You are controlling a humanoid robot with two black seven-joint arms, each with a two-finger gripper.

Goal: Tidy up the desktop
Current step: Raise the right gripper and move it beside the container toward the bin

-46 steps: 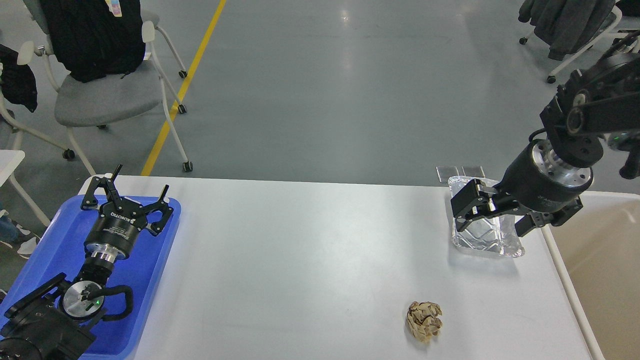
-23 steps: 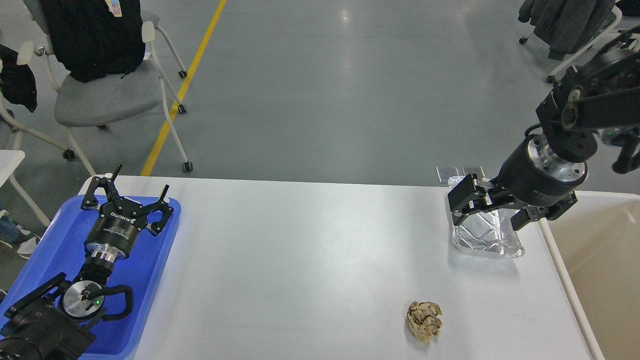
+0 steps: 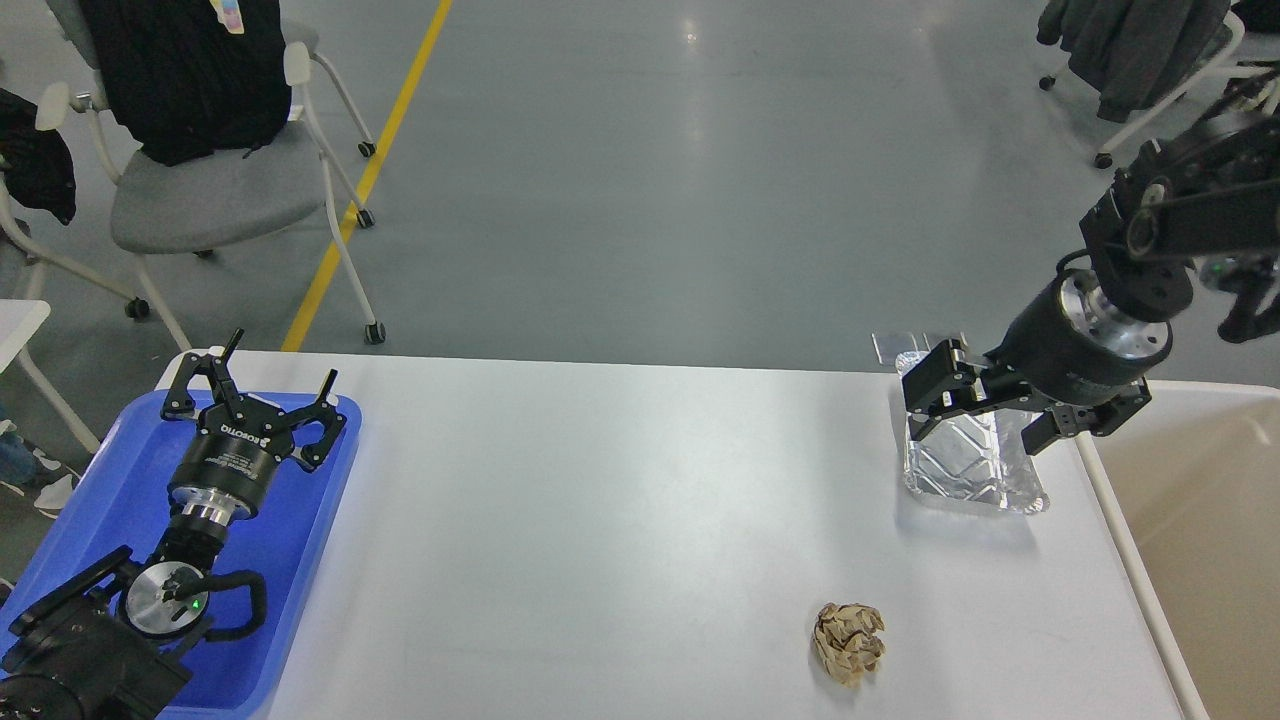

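Observation:
The white desktop (image 3: 620,520) fills the lower view. A silver ribbed foil container (image 3: 972,472) stands upright near its far right edge. My right gripper (image 3: 975,418) comes in from the upper right; its fingers are spread high above the container. A crumpled tan paper ball (image 3: 848,643) lies near the front edge, right of centre. My left gripper (image 3: 250,385) is open and empty above the far end of the blue tray (image 3: 300,560) at the left.
A beige open bin (image 3: 1200,540) with a cream rim sits against the desktop's right side. Chairs with dark clothing stand on the grey floor behind, at far left (image 3: 200,190) and far right (image 3: 1140,50). A yellow floor line (image 3: 370,170) runs behind.
My right gripper has shifted a little at about the same height over the container's top. The container has stayed in place. The left arm has not moved.

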